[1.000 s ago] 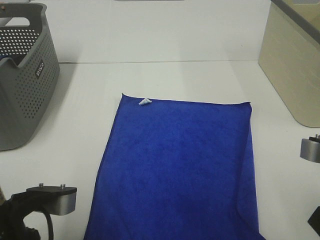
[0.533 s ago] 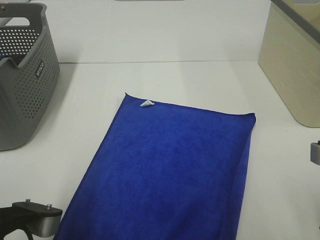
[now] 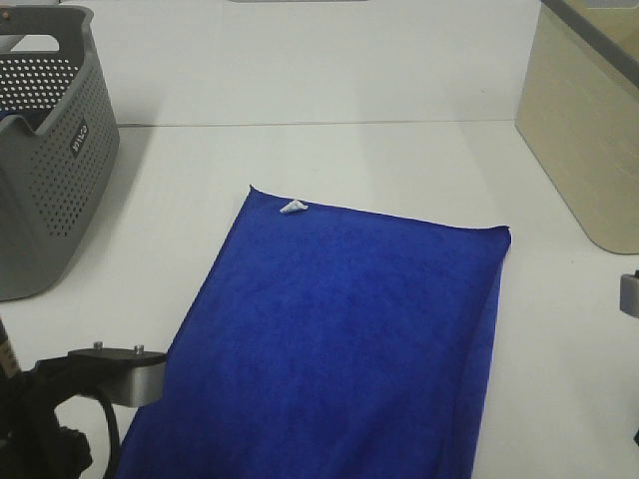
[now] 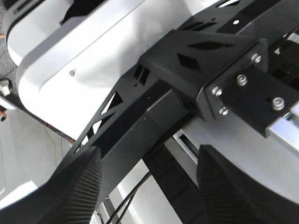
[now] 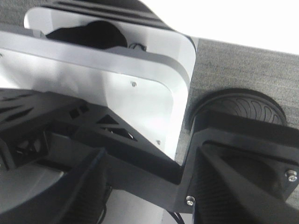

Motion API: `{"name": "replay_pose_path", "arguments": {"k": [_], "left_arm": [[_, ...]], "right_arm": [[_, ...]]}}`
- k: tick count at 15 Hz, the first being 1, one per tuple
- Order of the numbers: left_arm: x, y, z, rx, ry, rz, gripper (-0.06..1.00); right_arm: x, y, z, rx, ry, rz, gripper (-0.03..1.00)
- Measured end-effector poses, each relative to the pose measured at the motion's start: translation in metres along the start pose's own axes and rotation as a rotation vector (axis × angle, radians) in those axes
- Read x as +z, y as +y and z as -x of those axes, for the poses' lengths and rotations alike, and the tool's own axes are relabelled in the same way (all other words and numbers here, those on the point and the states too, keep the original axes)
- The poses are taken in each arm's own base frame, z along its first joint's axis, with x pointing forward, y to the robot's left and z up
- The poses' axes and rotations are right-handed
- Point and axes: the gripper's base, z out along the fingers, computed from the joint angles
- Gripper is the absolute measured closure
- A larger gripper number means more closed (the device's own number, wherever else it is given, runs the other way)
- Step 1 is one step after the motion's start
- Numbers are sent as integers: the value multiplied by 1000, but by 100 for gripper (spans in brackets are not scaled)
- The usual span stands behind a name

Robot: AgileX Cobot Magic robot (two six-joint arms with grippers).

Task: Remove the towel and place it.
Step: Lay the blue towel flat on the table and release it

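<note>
The royal-blue towel [image 3: 339,339] lies spread flat on the white table [image 3: 329,155], skewed so that its near end runs off the bottom left of the exterior view. Its small white tag [image 3: 292,208] sits at the far left corner. A part of my left arm [image 3: 112,367] shows at the towel's near left edge, and a sliver of my right arm [image 3: 630,291] at the right border. My left gripper [image 4: 149,196] and my right gripper [image 5: 145,198] are open and empty. Both wrist views face the robot's own frame, not the towel.
A grey perforated basket [image 3: 45,170] stands at the far left with something dark blue inside. A beige bin [image 3: 589,130] stands at the far right. The robot's wheel [image 5: 243,109] and grey floor show in the right wrist view.
The towel's near end slid left one second ago, skewing it; it has lain still since. My left arm dropped low, then rose again beside the towel's left edge. The right arm drew back.
</note>
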Motion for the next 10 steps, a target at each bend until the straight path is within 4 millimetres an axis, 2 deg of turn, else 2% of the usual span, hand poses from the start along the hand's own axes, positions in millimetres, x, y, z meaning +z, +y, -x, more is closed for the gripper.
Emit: {"name": "replay_pose_path", "arguments": {"k": [4,7,10], "left_arm": [[-17,-6,12,70,-59,63,37],[-49,-8,32,129,-170,256,37],[-90,1,59,107,-298,371,37]], "right_arm": [[-28,8,16,2,-112,-9,41],[-47,12,31,9,-262,-12,41],[-52,13,51,73,-427,5,41]]}}
